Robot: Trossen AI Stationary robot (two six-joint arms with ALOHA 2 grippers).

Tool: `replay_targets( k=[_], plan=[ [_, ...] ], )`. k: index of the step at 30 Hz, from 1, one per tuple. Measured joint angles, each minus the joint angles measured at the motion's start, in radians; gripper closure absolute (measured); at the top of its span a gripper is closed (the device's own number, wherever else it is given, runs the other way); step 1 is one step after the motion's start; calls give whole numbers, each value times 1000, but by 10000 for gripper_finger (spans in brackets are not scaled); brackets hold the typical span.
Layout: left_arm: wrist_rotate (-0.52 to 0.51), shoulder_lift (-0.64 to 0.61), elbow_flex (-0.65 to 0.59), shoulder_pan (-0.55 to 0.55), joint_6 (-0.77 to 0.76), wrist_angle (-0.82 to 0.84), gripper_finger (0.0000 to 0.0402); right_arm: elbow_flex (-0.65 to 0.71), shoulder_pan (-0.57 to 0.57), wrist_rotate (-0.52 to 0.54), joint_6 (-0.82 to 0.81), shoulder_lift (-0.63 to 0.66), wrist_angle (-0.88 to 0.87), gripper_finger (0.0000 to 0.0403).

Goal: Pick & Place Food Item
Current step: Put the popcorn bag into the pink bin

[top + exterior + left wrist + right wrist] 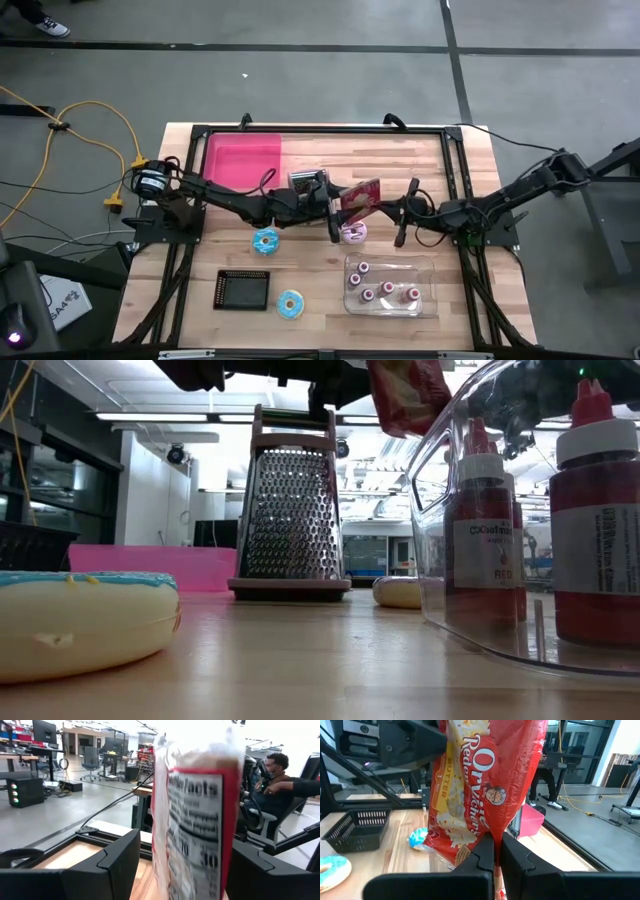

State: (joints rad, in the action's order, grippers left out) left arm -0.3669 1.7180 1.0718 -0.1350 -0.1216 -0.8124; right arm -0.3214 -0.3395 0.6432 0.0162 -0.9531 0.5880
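The food item is a red microwave-popcorn bag, held up above the table's middle; its bottom shows high in the low view. My right gripper comes from the table's right and is shut on the bag. My left gripper comes from the left and is open. Its two fingers stand on either side of the bag's nutrition-label face. My right gripper pinches an edge of the popcorn bag between its two shut fingers, reaching in level from the table's right. The bag is lifted clear of the table and rises upright past the fingers. My left gripper: whether its open fingers touch the bag's sides I cannot tell.
Under the arms lie a pink-iced donut and a blue-iced one. A metal grater stands behind them, by a pink tray. Nearer are a black basket, another blue donut and a clear tub of red bottles.
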Motion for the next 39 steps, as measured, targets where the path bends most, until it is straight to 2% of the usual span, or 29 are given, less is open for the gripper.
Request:
replay_targets(
  k=[5,17,22,35,39],
  plan=[
    [0,0,0,-13,17,-2,201,-5,-1,0,-5,-12,0,399],
    [-2,0,0,-20,19,-3,342,-5,-1,-2,-11,-12,0,399],
    [-4,0,0,-20,18,-3,381,-5,-1,-1,-11,-12,0,399],
    [-1,0,0,-21,17,-3,389,-5,-1,-20,-11,-12,-1,399],
    [4,0,0,-21,17,-3,390,-5,-1,-30,24,-12,-1,375]
  ],
)
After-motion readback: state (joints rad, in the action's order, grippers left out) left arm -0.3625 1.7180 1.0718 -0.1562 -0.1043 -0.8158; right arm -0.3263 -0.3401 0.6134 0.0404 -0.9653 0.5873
